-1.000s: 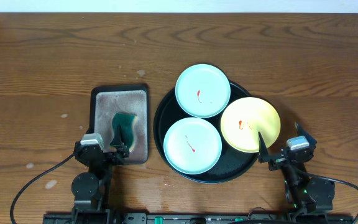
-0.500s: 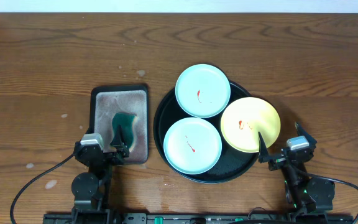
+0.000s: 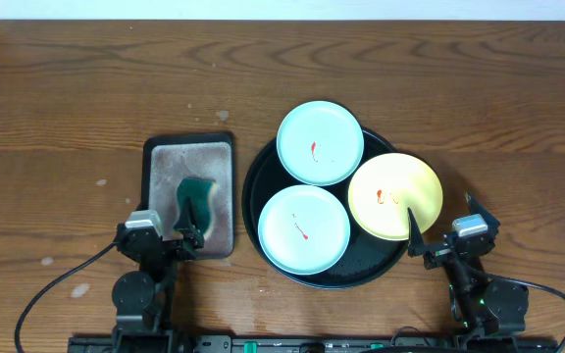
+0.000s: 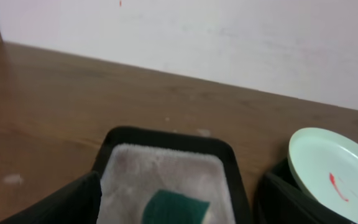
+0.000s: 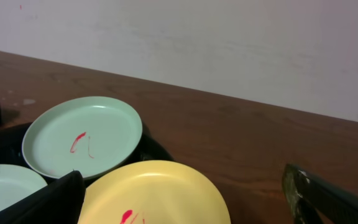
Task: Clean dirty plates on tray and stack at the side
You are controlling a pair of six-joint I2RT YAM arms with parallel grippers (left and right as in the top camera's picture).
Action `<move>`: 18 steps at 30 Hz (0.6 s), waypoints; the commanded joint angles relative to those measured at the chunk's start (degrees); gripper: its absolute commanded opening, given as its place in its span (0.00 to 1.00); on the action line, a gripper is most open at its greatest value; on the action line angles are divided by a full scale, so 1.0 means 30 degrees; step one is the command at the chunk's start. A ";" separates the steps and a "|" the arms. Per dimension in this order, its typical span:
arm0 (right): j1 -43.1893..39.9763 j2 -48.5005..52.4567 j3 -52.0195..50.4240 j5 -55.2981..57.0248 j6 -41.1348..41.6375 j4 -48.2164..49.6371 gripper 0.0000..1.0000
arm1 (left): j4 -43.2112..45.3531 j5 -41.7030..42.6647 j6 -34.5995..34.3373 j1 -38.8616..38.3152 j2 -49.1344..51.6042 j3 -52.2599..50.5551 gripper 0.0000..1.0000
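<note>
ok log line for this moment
plates: three, smeared, on tray | sponge: grey tray | left tool: open | right tool: open

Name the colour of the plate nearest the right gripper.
The plate is yellow, with small red smears. The overhead view shows it best.

2 trays are laid directly on the brown wooden table [image 3: 86, 88]: a round black tray [image 3: 366, 260] at the right, and a grey tray [image 3: 189, 162] just beside it, at the left.
</note>
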 commanded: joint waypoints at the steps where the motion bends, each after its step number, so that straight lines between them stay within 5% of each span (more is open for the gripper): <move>1: -0.0160 0.0000 -0.0007 0.0087 0.0510 -0.0058 0.99 | -0.1683 -0.0321 -0.0758 0.0102 0.0299 0.0386 0.82; 10: -0.0160 0.1239 0.1282 0.0568 0.1457 -0.1545 0.99 | -0.3461 -0.0299 -0.0984 0.0102 0.4029 0.3512 0.82; 18: -0.0160 0.5756 0.5552 0.0554 0.1603 -0.4036 0.99 | -0.7089 -0.0168 -0.1035 0.0102 0.9683 0.8510 0.82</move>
